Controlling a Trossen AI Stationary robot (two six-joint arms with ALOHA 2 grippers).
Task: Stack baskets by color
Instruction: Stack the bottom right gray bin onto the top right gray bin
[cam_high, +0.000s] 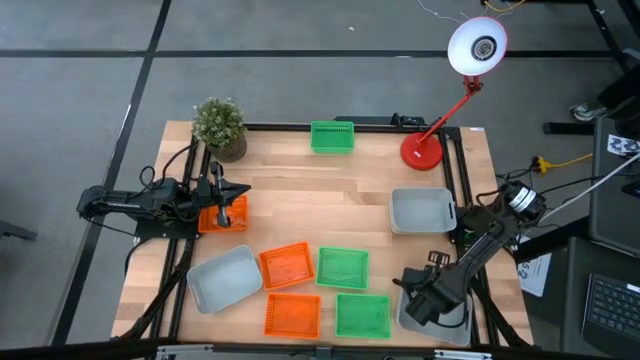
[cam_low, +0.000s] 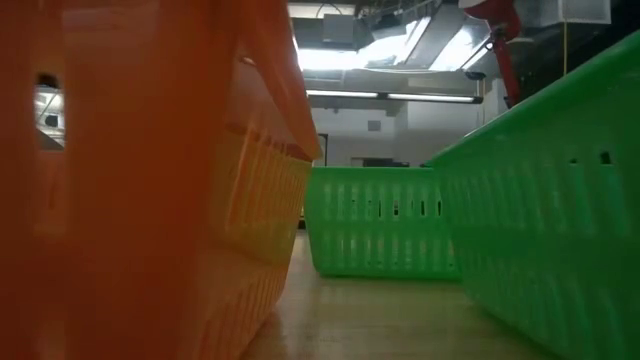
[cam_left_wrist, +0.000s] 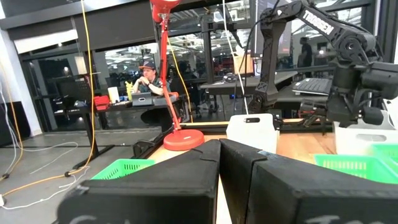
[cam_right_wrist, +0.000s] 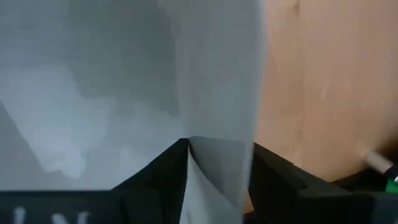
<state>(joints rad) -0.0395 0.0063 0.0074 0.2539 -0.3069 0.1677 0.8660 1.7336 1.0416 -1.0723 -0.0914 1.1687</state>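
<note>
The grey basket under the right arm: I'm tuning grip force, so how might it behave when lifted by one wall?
The grey basket looks thin-walled and shallow, so probably light but apt to tilt if held by one edge. In the right wrist view its wall sits between the right end effector's fingers and looks smooth, so it may slip or flex under a light pinch.

Wooden worktop (cam_high: 330, 205) on a black frame, standing on grey floor (cam_high: 80, 90) crossed by dark seams. Red desk lamp (cam_high: 440, 125) with white shade at the far right corner, potted plant (cam_high: 220, 127) at the far left. Beyond the worktop: dim workshop, desks (cam_left_wrist: 149, 102) with a seated person (cam_left_wrist: 146, 78), dark glass partitions, ceiling strip lights (cam_low: 390, 97), exposed ducts, loose cables on the floor.
</note>
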